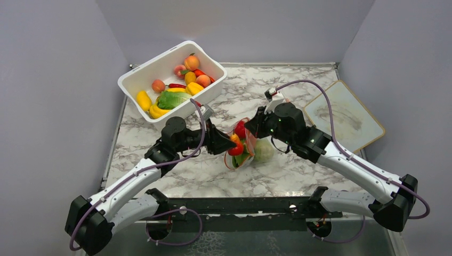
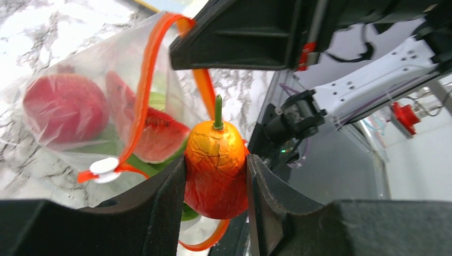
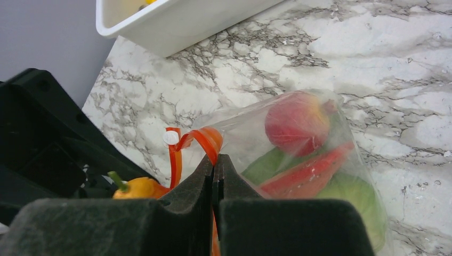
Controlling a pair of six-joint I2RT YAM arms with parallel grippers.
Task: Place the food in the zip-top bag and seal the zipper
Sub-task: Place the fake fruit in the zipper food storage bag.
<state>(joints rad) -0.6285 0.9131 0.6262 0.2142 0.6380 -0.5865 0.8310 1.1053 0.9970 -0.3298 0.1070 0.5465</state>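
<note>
The clear zip-top bag point(image 1: 255, 152) lies mid-table with its mouth towards the left arm. It holds a red round fruit point(image 2: 64, 106), a red slice, green leaves and a pale cabbage point(image 1: 263, 151). My left gripper point(image 2: 216, 186) is shut on an orange-yellow pepper point(image 2: 216, 170) with a green stem, right at the bag's mouth. My right gripper point(image 3: 216, 162) is shut on the orange-red zipper point(image 3: 205, 140) strip, holding the mouth edge up. The white slider point(image 2: 104, 166) sits at one end of the strip. The pepper point(image 3: 139, 188) also shows left of the right fingers.
A white tub point(image 1: 171, 80) at the back left holds several more toy fruits and vegetables. A flat board point(image 1: 345, 114) lies at the right. Grey walls enclose the marble table point(image 1: 298, 176) on three sides.
</note>
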